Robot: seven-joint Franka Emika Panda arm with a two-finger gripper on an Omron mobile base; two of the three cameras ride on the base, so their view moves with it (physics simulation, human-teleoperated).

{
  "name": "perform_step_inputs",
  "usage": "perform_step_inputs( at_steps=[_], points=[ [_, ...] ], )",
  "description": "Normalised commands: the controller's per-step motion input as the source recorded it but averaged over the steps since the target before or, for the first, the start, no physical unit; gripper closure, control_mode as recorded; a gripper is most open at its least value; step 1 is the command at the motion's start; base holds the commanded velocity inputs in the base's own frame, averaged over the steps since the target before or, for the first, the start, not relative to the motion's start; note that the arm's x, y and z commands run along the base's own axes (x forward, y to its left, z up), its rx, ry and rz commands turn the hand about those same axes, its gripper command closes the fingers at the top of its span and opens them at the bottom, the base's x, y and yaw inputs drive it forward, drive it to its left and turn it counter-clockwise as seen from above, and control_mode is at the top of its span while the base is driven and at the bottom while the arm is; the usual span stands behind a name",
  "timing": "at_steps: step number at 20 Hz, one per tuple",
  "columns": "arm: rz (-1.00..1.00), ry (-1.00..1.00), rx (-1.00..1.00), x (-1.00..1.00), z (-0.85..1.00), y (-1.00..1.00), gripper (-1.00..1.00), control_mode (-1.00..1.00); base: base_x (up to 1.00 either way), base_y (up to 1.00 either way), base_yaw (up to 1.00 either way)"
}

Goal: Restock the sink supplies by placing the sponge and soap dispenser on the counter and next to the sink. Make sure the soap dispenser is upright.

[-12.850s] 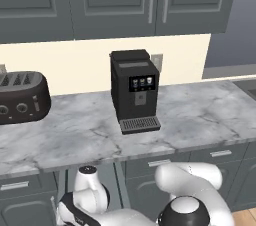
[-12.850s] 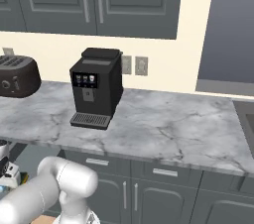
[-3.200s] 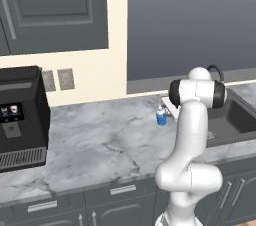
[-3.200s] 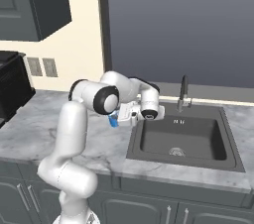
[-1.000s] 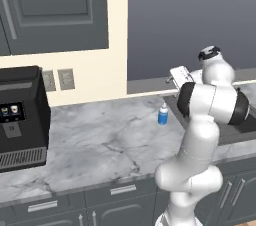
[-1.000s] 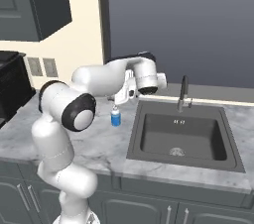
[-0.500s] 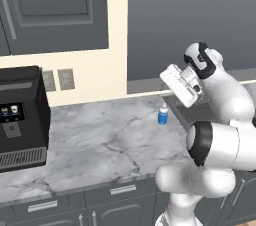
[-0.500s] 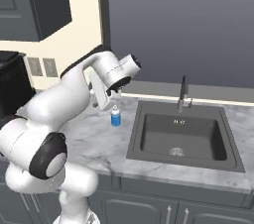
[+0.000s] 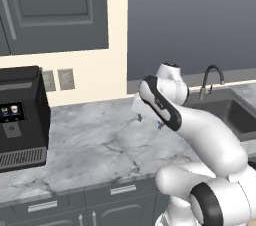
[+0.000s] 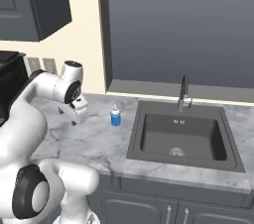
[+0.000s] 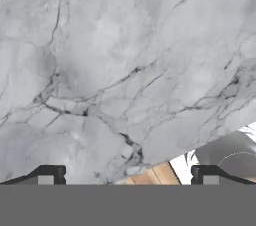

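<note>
- I am looking along my pincer: its two dark tips are standing wide apart with nothing between them, hanging over bare veined marble.
- The pincer is hovering above the counter, apart from the bottle.
- The soap dispenser is standing upright on the counter, just beside the left rim of the sink.
- A dark faucet is rising behind the basin.
- A black coffee machine is sitting far along the counter.

I see the marble table carrying the soap dispenser upright just left of the sink, and the coffee machine far left.
</note>
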Motion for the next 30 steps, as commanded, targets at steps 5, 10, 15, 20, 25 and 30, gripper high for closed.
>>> perform_step_inputs(
  at_steps=[5,10,15,20,25,30],
  points=[
    [0.08,0.09,-0.08,0.0,-0.3,0.3,-1.0,-1.0,0.0,0.0,0.0],
    [0.01,0.13,0.0,0.29,-0.31,0.0,-1.0,-1.0,0.0,0.0,0.0],
    [0.13,0.08,0.0,-0.11,-0.32,-0.01,-1.0,-1.0,0.0,0.0,0.0],
    [0.05,-0.01,-0.01,-0.14,-0.02,0.03,-1.0,1.0,-0.65,0.34,0.36],
    [0.0,0.0,0.0,0.0,0.0,0.0,-1.0,1.0,-0.63,0.76,0.55],
    [0.0,0.0,0.0,0.0,0.0,0.0,-1.0,1.0,-0.07,0.96,0.43]
  ],
)
